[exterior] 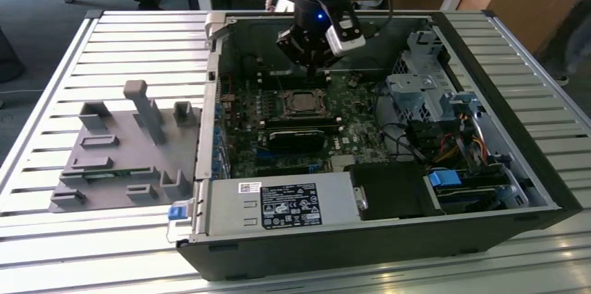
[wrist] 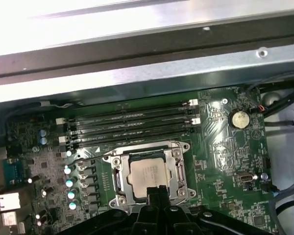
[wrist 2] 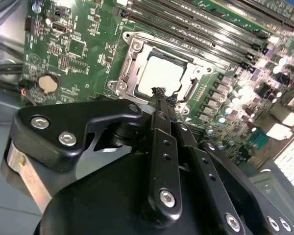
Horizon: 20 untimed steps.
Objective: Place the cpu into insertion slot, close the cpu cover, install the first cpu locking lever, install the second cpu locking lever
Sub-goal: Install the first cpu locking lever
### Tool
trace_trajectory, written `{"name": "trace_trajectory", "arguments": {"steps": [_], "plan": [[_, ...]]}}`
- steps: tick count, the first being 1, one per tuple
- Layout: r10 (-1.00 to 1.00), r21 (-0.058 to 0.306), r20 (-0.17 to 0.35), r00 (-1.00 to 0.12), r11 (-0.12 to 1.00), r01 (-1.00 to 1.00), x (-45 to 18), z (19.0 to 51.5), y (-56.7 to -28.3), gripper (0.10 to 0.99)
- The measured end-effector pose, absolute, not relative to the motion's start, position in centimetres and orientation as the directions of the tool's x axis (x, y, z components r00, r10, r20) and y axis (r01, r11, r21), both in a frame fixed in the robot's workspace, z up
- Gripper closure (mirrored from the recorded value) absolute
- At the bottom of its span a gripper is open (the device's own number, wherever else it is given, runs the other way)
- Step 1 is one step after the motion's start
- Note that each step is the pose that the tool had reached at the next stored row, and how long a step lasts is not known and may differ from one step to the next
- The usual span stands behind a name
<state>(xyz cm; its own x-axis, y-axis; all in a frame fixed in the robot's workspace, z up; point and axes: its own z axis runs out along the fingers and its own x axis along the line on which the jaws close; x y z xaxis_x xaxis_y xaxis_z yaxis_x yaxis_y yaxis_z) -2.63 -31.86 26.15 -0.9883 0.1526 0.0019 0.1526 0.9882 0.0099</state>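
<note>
The cpu [wrist: 148,171] is sitting in the insertion slot [wrist: 185,147], middle of the case [exterior: 369,249], cpu cover [wrist: 180,171] seemingly down. I'm holding the gripper [wrist: 156,190] at the slot's edge, fingers together on nothing — and worrying a sideways slip gouges the board [wrist: 220,147].

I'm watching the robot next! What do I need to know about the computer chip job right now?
The gripper is shut and holds nothing. Its tips are at the socket's edge; I cannot tell whether they touch.
The cpu lies flat in the insertion slot on the green board.
The cpu cover is down, framing the chip.
Done, as far as both wrist views show: chip placed, cover closed.
Left: the locking levers. I cannot tell whether either is latched.
</note>
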Motion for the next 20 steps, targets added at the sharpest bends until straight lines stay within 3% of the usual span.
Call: {"name": "trace_trajectory", "arguments": {"steps": [20], "plan": [[-0.014,0.01,0.002,-1.0,1.0,-0.014,-2.65,26.15,-31.85,0.98]]}}
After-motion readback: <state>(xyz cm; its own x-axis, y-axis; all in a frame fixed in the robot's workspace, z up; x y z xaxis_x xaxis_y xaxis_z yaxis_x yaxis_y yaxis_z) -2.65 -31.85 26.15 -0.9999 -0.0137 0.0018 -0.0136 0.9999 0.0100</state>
